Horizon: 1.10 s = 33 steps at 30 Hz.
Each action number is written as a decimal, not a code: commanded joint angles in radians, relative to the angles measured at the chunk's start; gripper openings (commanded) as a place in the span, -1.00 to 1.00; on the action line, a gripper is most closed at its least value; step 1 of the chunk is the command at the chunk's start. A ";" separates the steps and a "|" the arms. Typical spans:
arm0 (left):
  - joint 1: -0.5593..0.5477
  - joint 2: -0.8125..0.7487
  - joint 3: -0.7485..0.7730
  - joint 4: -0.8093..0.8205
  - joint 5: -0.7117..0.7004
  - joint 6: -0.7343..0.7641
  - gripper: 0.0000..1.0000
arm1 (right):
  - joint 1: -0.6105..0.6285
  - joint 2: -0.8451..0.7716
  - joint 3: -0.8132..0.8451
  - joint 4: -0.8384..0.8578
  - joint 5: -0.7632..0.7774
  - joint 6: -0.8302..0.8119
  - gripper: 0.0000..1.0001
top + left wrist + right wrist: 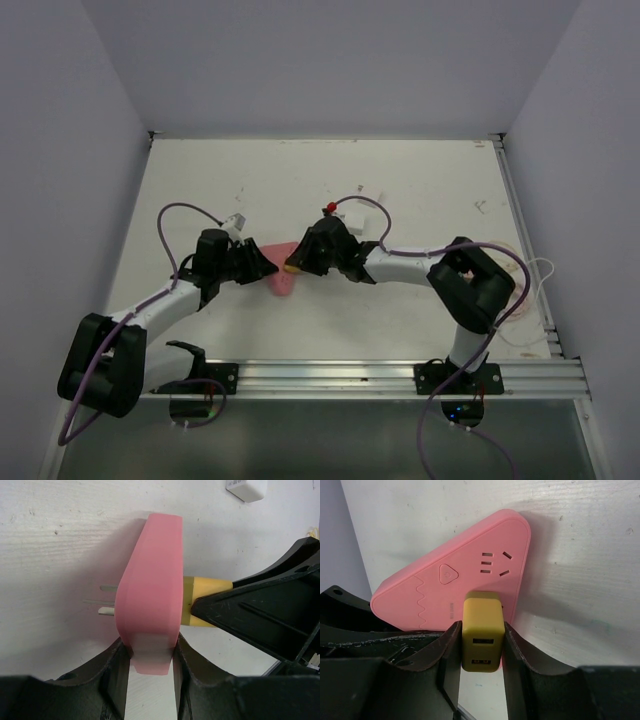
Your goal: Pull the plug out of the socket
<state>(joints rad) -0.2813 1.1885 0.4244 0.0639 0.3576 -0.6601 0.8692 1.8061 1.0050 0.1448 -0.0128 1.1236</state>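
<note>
Yellow plug (481, 622) seated in the pink socket (470, 565), one hand on each.
We see the left hand (150, 652) clamped on one end of the socket, which is near the middle of the bench (400, 180), between the two arms. The right hand (480, 647) is closed on the plug's two sides, and the plug's far end presses into the socket's face.
</note>
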 commanded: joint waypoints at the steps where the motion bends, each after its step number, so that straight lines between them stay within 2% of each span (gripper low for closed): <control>1: 0.005 -0.010 -0.044 -0.009 -0.089 -0.016 -1.00 | 0.004 -0.071 -0.017 0.007 0.016 0.034 -1.00; 10: 0.005 -0.049 -0.044 -0.139 -0.284 -0.038 -1.00 | 0.004 -0.152 0.023 -0.142 0.045 -0.001 -1.00; 19: 0.001 -0.062 -0.021 -0.207 -0.394 -0.016 -1.00 | -0.012 -0.169 0.081 -0.260 0.045 -0.045 -1.00; 22: 0.001 -0.063 -0.016 -0.207 -0.385 -0.013 -1.00 | -0.036 -0.192 0.051 -0.225 0.019 -0.039 -1.00; 28: 0.001 -0.069 -0.015 -0.187 -0.362 -0.010 -1.00 | -0.209 -0.284 -0.041 -0.166 -0.070 -0.114 -1.00; 30: 0.001 -0.067 -0.009 -0.182 -0.326 -0.006 -1.00 | -0.310 -0.347 -0.090 -0.121 -0.120 -0.149 -1.00; 33: 0.001 -0.064 -0.006 -0.173 -0.306 -0.003 -1.00 | -0.484 -0.344 -0.105 -0.105 -0.218 -0.198 -1.00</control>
<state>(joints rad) -0.2920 1.1049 0.4210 0.0006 0.0956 -0.7189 0.5144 1.5013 0.9150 -0.0322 -0.1226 1.0073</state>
